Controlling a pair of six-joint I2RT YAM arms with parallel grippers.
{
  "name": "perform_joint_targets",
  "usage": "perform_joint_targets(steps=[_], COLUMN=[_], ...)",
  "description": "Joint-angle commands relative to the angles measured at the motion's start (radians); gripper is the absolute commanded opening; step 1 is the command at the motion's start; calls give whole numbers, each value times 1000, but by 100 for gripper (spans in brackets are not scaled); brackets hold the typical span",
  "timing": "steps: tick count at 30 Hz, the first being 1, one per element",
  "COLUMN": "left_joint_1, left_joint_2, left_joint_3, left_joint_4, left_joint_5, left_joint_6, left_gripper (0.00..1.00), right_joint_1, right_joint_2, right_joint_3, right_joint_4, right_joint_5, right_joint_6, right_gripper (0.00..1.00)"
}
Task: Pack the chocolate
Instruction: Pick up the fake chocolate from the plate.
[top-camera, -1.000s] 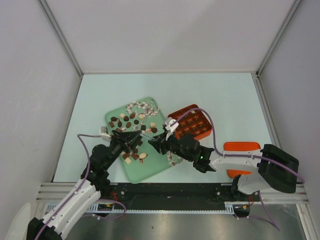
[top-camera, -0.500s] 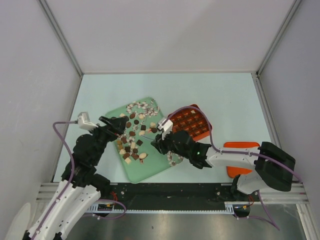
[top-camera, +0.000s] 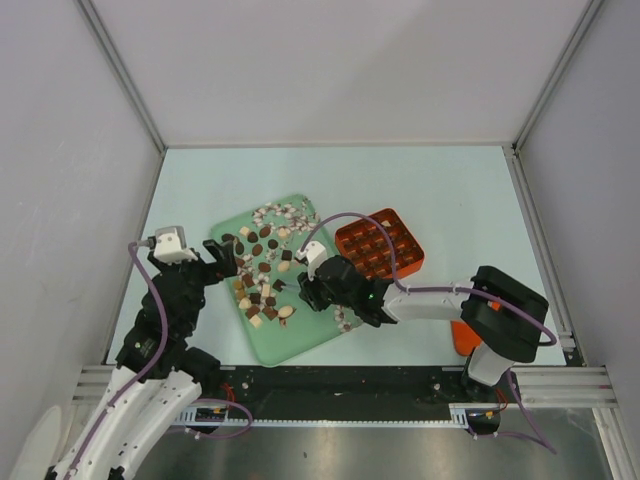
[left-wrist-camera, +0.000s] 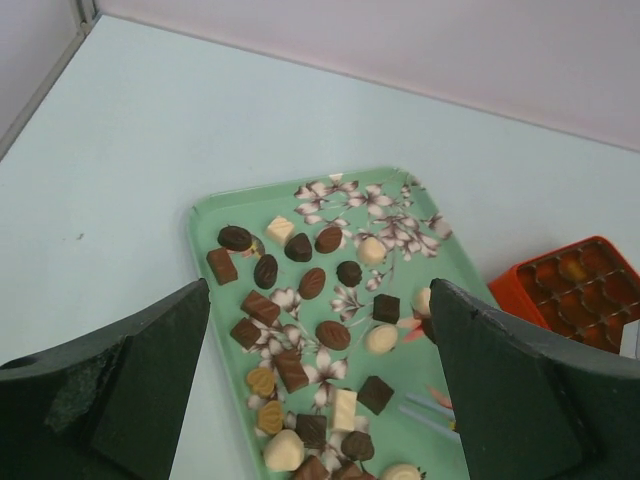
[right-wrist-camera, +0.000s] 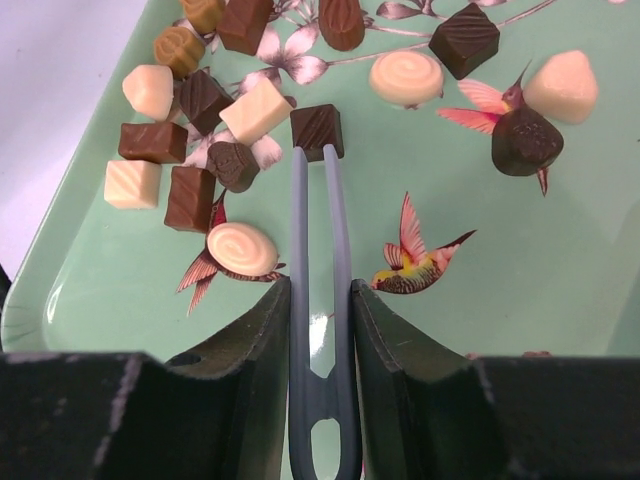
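Many small chocolates (top-camera: 262, 272), dark, lighter brown and cream, lie scattered on a green flowered tray (top-camera: 300, 338). My left gripper (top-camera: 222, 258) is open and empty, above the tray's left edge; its wrist view looks down on the chocolates (left-wrist-camera: 333, 334) between its fingers (left-wrist-camera: 150, 370). My right gripper (top-camera: 310, 290) is low over the tray's middle, shut on blue-grey tweezers (right-wrist-camera: 320, 250). The tweezer tips reach the near edge of a dark square chocolate (right-wrist-camera: 318, 128). I cannot tell whether they pinch it.
An orange box with a grid of cells (top-camera: 380, 245) stands just right of the tray and also shows in the left wrist view (left-wrist-camera: 575, 290). An orange lid (top-camera: 462, 335) lies under my right arm. White walls enclose the pale table.
My left arm has pulled back to the left, from over the tray's middle to its left edge. My right gripper with the tweezers has moved down, lower over the tray.
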Motion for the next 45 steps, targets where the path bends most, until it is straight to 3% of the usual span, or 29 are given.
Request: perform_joint_targets(steps=[1, 22, 45], left_joint_1=[11, 41, 46], left_joint_2=[8, 24, 14], left_joint_3=[1, -13, -13], left_joint_4=[19, 28, 26], left_joint_5=[-53, -26, -22], left_joint_6=[84, 118, 115], left_gripper=[96, 96, 96], right_joint_1=[-5, -10, 21], right_joint_2=[32, 75, 94], right_joint_3=[59, 70, 73], right_joint_4=[11, 43, 91], right_joint_5=[-7, 2, 40], right_joint_6=[19, 19, -35], right_gripper=[33, 40, 41])
